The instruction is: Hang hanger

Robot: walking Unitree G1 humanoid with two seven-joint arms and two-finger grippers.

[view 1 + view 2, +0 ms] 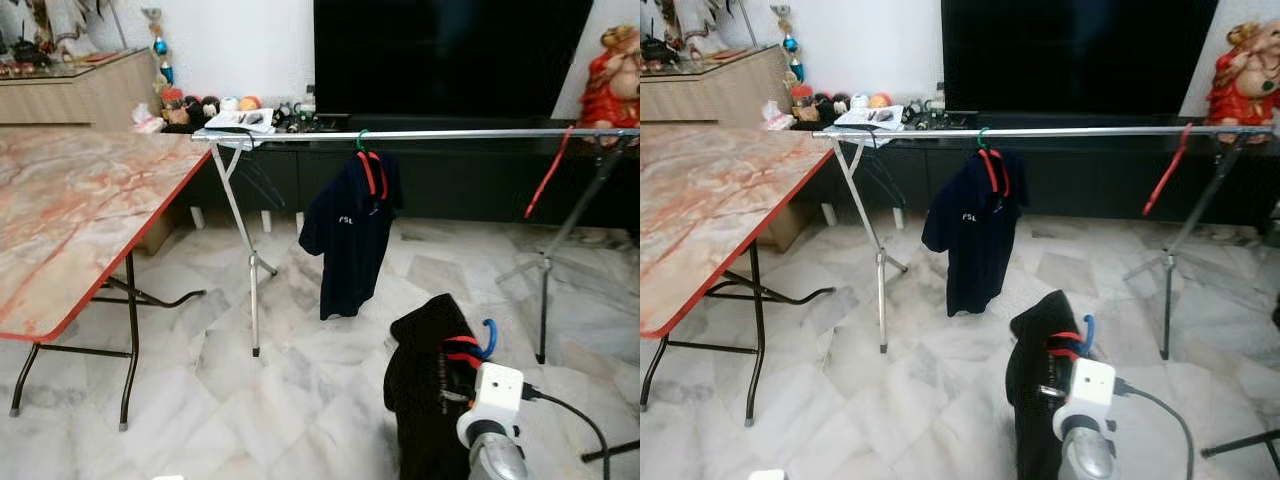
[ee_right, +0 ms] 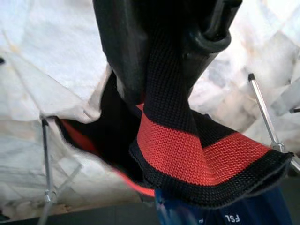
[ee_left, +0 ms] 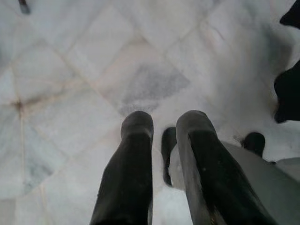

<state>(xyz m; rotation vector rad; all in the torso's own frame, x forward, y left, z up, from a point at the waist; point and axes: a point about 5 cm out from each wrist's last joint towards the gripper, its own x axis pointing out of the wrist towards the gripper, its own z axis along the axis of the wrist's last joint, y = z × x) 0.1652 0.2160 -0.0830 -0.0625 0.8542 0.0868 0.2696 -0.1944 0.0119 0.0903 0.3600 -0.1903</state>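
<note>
The right gripper (image 2: 173, 51) is low and near, on the right of the scene, its fingers (image 2: 126, 56) clenched on the red-and-black collar of a black shirt (image 1: 425, 385) that hangs from a hanger with a blue hook (image 1: 488, 338). That hook points up and sits well below the rail (image 1: 430, 134), which runs left to right across the far side of the room on two folding stands. One navy shirt (image 1: 348, 235) already hangs there on a green-hooked hanger, and a bare red hanger (image 1: 548, 172) dangles further right. So the job looks about half done: the garment is picked up and carried, but to my eye the robot is well short of the rail, and the lift and hooking over are left. The left gripper (image 3: 161, 140) hangs idle over the marble floor (image 1: 310, 400), fingers released with a small gap. The marble-patterned folding table (image 1: 70, 210) stands at the left.
</note>
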